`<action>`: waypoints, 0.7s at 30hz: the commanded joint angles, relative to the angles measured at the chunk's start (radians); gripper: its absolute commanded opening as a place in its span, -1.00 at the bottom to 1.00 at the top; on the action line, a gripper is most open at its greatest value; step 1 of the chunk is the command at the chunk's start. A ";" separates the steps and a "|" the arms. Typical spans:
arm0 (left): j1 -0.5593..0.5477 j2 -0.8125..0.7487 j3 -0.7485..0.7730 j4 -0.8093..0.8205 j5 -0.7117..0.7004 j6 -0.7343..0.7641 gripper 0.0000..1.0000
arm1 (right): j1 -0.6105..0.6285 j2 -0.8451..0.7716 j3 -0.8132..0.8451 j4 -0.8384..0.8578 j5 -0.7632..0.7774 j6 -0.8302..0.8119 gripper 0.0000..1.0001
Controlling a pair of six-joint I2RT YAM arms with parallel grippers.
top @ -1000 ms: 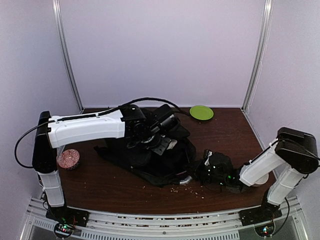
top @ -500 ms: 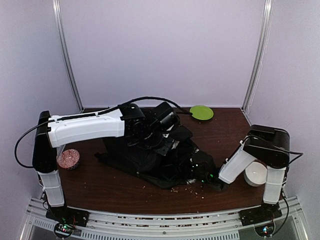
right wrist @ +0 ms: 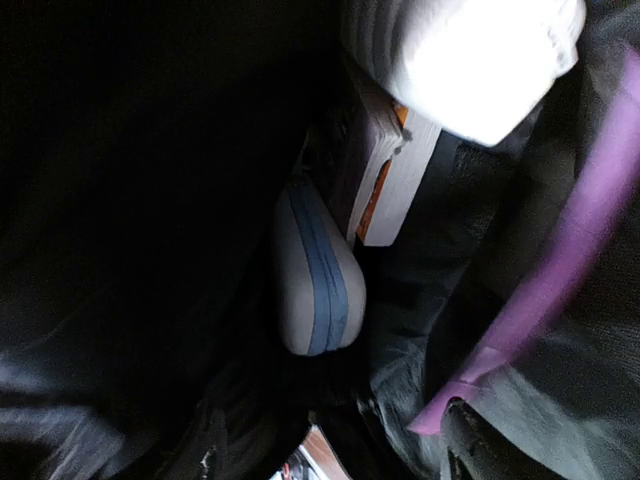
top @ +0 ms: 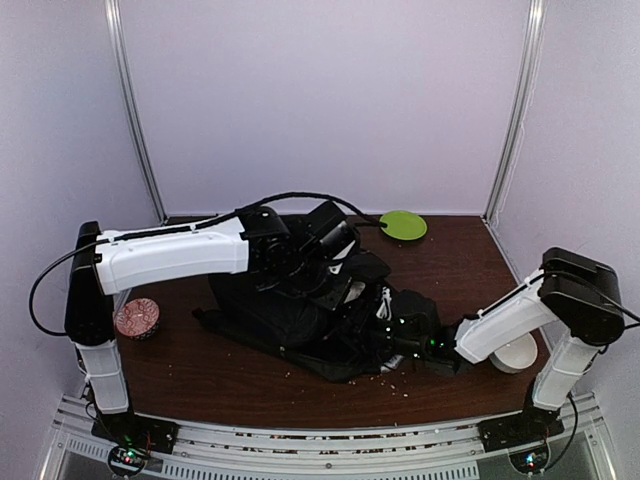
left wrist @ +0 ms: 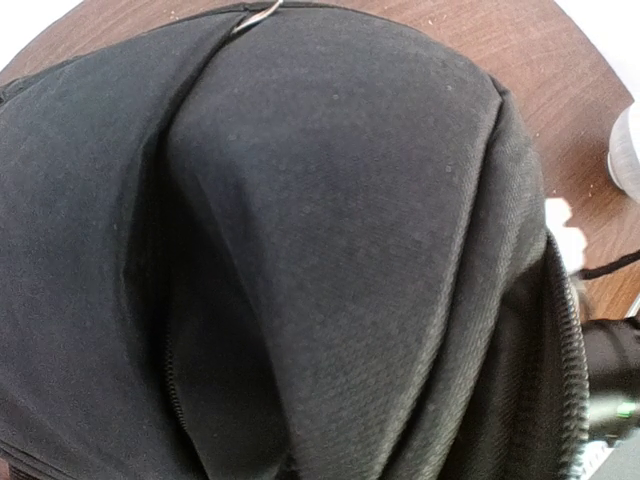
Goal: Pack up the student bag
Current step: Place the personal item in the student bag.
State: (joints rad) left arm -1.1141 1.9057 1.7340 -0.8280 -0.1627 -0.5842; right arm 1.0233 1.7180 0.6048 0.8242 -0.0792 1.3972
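The student bag (top: 290, 315), black and soft, lies mid-table with its mouth toward the right. My left gripper (top: 322, 272) sits on its raised top. In the left wrist view black fabric (left wrist: 320, 260) fills the picture and hides the fingers, which are shut on it. My right gripper (top: 392, 328) is at the bag's mouth. In the right wrist view it (right wrist: 335, 432) stands open, its fingers (right wrist: 465, 435) wide apart and holding nothing. Just beyond them, inside the bag, lie a grey pouch with a blue stripe (right wrist: 315, 290) and a white box-like thing (right wrist: 395, 190).
A green disc (top: 402, 224) lies at the back of the table. A pink patterned round thing (top: 137, 318) sits by the left arm's base. A white bowl (top: 517, 353) stands near the right arm. Crumbs (top: 398, 377) dot the wood in front of the bag.
My right gripper is still at the bag's mouth. The bag's top stands a little higher under the left gripper.
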 commanded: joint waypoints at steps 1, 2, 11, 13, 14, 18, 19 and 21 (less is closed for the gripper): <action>0.000 -0.012 0.055 0.140 0.054 -0.006 -1.00 | 0.000 -0.125 -0.048 -0.139 -0.021 -0.095 0.50; 0.000 -0.002 0.059 0.140 0.055 -0.005 -1.00 | 0.000 -0.151 -0.060 -0.168 -0.019 -0.105 0.51; 0.000 0.014 0.089 0.141 0.091 0.008 -0.58 | -0.005 -0.441 -0.138 -0.489 0.097 -0.271 0.45; 0.000 -0.011 0.074 0.141 0.085 0.014 0.03 | -0.004 -0.524 -0.169 -0.569 0.145 -0.315 0.45; 0.000 -0.026 0.063 0.140 0.080 0.017 0.28 | -0.004 -0.563 -0.179 -0.607 0.166 -0.335 0.45; 0.000 -0.106 0.001 0.139 0.062 0.026 0.73 | -0.005 -0.707 -0.210 -0.738 0.215 -0.408 0.45; 0.000 -0.130 -0.020 0.135 0.049 0.026 0.79 | -0.006 -0.739 -0.217 -0.769 0.226 -0.418 0.45; 0.000 -0.192 -0.073 0.126 0.018 0.026 0.89 | -0.007 -0.802 -0.241 -0.800 0.242 -0.429 0.45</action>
State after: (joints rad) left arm -1.1149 1.8515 1.7260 -0.7357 -0.1036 -0.5690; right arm 1.0210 1.0061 0.4019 0.1856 0.0799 1.0485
